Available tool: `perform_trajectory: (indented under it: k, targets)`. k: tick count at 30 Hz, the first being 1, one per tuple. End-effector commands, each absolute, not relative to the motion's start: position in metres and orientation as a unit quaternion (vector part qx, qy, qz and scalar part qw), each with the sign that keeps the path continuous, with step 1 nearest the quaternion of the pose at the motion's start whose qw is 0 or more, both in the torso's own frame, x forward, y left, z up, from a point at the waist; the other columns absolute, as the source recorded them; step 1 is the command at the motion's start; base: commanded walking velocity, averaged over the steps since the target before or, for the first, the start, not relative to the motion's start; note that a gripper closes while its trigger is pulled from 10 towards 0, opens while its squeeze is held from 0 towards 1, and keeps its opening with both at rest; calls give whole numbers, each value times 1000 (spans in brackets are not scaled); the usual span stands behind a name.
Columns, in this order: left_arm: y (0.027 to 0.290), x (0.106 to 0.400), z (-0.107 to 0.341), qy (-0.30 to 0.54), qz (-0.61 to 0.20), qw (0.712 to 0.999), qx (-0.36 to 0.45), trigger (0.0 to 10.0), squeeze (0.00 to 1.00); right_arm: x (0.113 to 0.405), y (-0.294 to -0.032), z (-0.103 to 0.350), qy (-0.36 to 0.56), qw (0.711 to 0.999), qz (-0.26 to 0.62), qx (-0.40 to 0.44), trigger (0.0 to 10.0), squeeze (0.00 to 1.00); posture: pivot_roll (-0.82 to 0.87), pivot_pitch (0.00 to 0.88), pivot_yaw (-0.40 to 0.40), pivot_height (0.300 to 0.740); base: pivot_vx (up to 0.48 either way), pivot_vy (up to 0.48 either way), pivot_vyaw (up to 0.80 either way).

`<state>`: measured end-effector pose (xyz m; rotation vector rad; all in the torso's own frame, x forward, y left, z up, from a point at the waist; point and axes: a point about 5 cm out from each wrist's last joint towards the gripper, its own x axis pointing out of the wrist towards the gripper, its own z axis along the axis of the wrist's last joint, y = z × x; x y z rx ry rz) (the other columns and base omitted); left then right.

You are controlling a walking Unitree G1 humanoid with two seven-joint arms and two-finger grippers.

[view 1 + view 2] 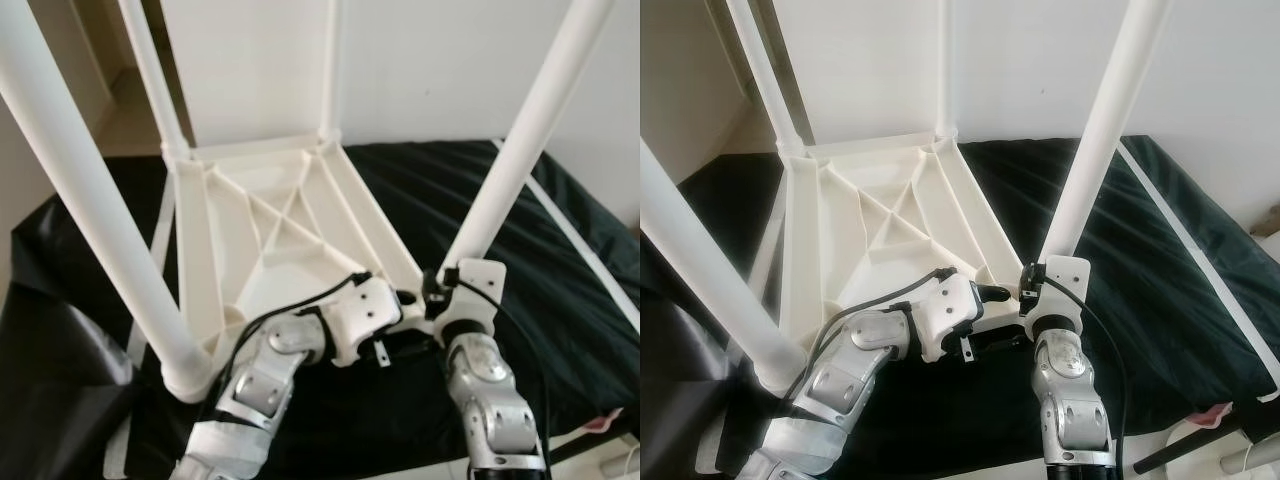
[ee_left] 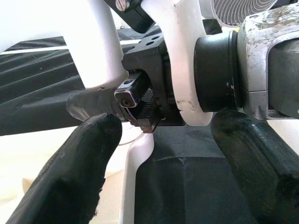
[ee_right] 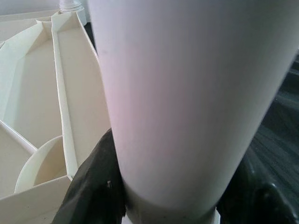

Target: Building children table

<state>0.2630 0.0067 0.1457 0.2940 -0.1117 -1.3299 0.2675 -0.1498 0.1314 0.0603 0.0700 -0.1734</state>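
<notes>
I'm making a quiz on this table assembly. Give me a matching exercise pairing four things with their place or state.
1. upturned white plastic tabletop
2. right gripper
3. left gripper
4. black cloth

a. spread beneath the work
b. fingers on either side of a white leg's base
c. ribbed underside up
d. open beside the right wrist

Pairs: 1-c, 2-b, 3-d, 4-a

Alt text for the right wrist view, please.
The right gripper is closed around the base of a thick white table leg, one black finger on each side. Beside it lies the ribbed underside of the upturned white tabletop.
</notes>
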Motion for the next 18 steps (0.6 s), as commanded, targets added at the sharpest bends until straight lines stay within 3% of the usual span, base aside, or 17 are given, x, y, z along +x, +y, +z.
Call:
perform_trajectory:
  k: [1,3,4,5,6,18]
  targets:
    - [6,268,148,-58,-573,807,134,10000,0,264,-145,117,73,991,-98,46,10000,0,-82,0,-27,740,0,0,0]
    - [6,267,148,-58,-573,807,133,10000,0,265,-145,121,60,993,-89,52,10000,0,-82,0,-29,740,0,0,0]
    - [6,267,147,-57,-573,807,133,10000,0,265,-147,126,46,995,-78,50,10000,522,-82,0,-30,740,0,0,0]
    - [6,267,147,-57,-573,807,133,10000,0,265,-147,126,46,995,-78,50,10000,522,-82,0,-30,740,0,0,0]
    - [6,266,147,-57,-573,807,133,10000,0,265,-150,129,36,995,-69,57,10000,1000,-81,0,-31,740,0,0,0]
    - [7,264,146,-56,-574,806,133,10000,0,244,-163,130,17,999,16,34,10000,969,-85,0,-34,740,0,0,0]
